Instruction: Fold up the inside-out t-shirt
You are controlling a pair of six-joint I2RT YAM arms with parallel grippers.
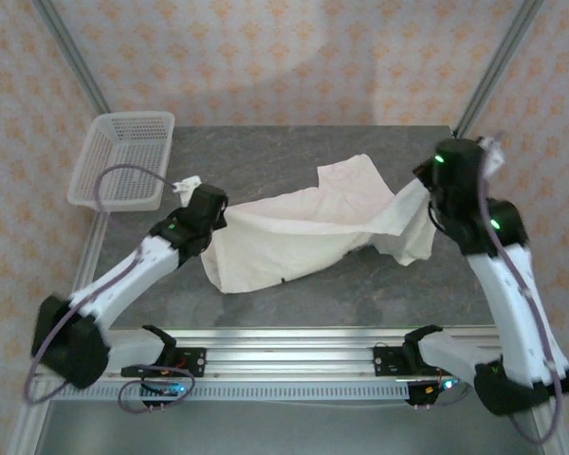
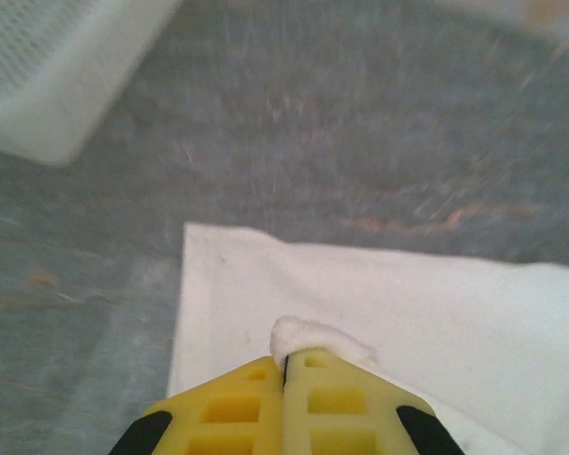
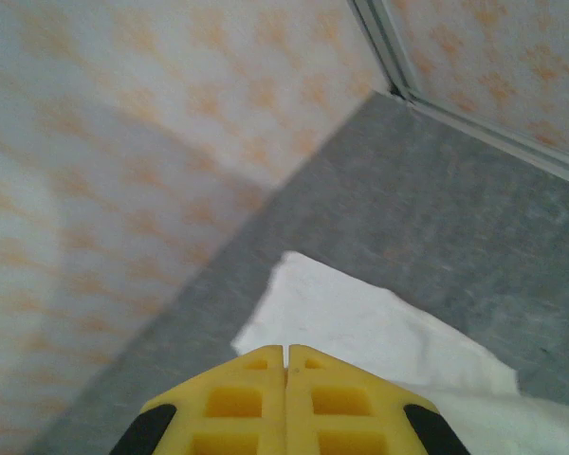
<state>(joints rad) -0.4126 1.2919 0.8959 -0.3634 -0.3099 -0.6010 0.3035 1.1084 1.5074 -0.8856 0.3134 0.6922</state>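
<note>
The inside-out t-shirt [image 1: 294, 232], off-white and rumpled, stretches across the middle of the grey table [image 1: 266, 152] between my two grippers. My left gripper [image 1: 194, 192] is at its left end. In the left wrist view its yellow fingers [image 2: 237, 408] are shut, with a small tuft of the cloth [image 2: 308, 336] pinched at their tips and flat shirt [image 2: 408, 303] lying beyond. My right gripper [image 1: 427, 180] is raised at the shirt's right end, and the fabric is drawn up to it. In the right wrist view that gripper [image 3: 285, 353] is shut, with the shirt [image 3: 360, 322] spread below.
A white mesh basket [image 1: 123, 156] stands at the table's far left corner, close beyond the left gripper, and shows again in the left wrist view [image 2: 47, 85]. Patterned walls and metal frame posts [image 1: 498, 62] enclose the back. Bare grey tabletop lies in front of the shirt [image 1: 360, 289].
</note>
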